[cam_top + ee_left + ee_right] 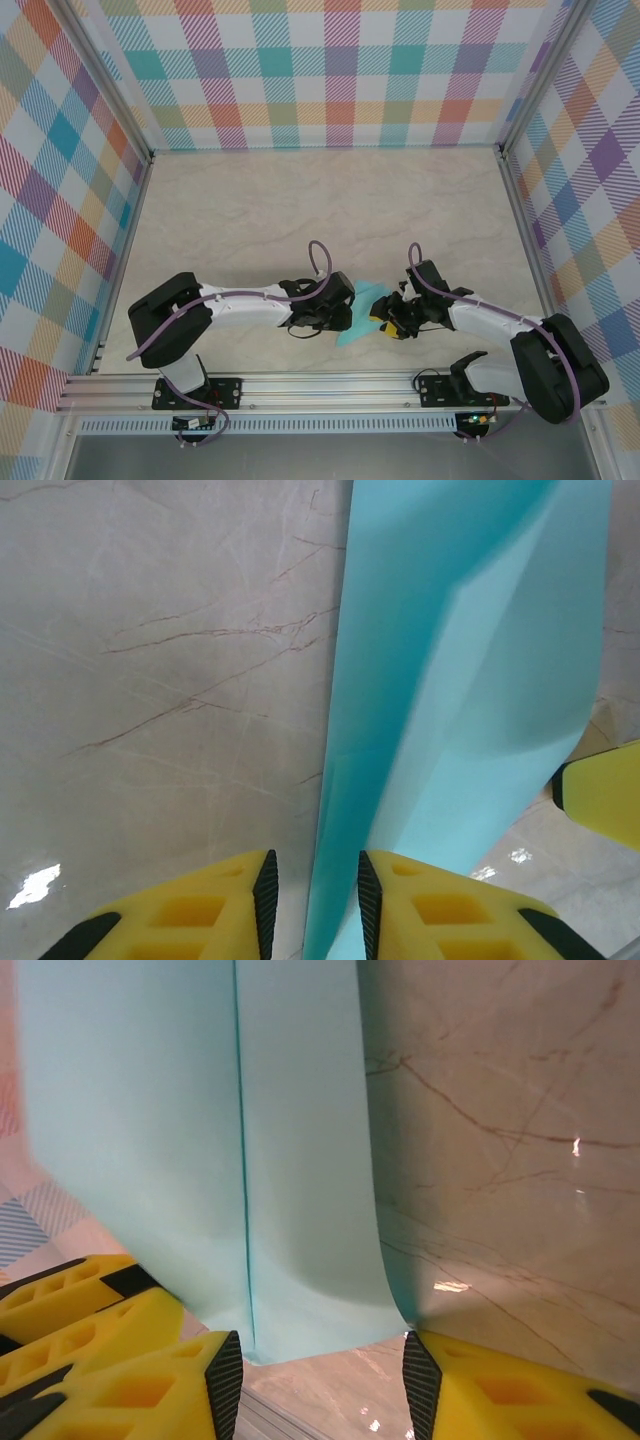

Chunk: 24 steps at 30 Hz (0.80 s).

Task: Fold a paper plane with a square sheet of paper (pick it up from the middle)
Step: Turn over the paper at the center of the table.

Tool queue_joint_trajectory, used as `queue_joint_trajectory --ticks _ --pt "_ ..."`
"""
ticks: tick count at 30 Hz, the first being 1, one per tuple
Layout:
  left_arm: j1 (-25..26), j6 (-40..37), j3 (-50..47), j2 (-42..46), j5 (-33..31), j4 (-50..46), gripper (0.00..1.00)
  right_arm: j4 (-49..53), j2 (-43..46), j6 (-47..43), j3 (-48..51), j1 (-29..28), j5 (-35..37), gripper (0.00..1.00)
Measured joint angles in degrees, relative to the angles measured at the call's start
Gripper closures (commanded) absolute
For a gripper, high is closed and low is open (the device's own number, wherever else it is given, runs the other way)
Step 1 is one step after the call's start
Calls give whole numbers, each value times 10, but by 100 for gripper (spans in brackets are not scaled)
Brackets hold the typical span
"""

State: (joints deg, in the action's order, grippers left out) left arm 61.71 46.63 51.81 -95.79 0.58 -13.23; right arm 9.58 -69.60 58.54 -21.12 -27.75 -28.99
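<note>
Paper [360, 308], teal and partly folded, sits low in the middle of the table [300, 200], close to the near rail [300, 385]. Both arms reach inward and meet at it. The left gripper [338, 306] is at its left side and the right gripper [388, 322] at its right, the two just beside each other.

In the left wrist view the paper rises as a long strip with a slanting crease down it, one layer lying over another. Its lower end runs down between the yellow fingers [190, 910]. The gap there is narrow. The paper lies against the black pad on the right of that view, and a sliver of table shows between it and the other pad. The pads do not pinch it yet. A yellow finger of the right gripper [605, 800] shows at the right edge, near the paper.

In the right wrist view the jaws stand well apart. The paper stands in front of them with a straight vertical crease, and its lower edge spans the gap. Its curled corner touches the tip of the finger on the right of that view. Marble shows below the edge, between the pads.
</note>
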Motion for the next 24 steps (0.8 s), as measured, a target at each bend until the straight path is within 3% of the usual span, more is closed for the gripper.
queue_joint_trajectory --ticks 7,15,24 --pt "0 0 6 -10 -2 -2 74 -96 -3 -7 1 -5 3 52" --pt "0 0 6 -10 -2 -2 76 -120 -13 -12 1 -5 5 53" --pt "0 1 6 -10 -2 -2 76 -144 -60 -32 -23 -16 -2 61"
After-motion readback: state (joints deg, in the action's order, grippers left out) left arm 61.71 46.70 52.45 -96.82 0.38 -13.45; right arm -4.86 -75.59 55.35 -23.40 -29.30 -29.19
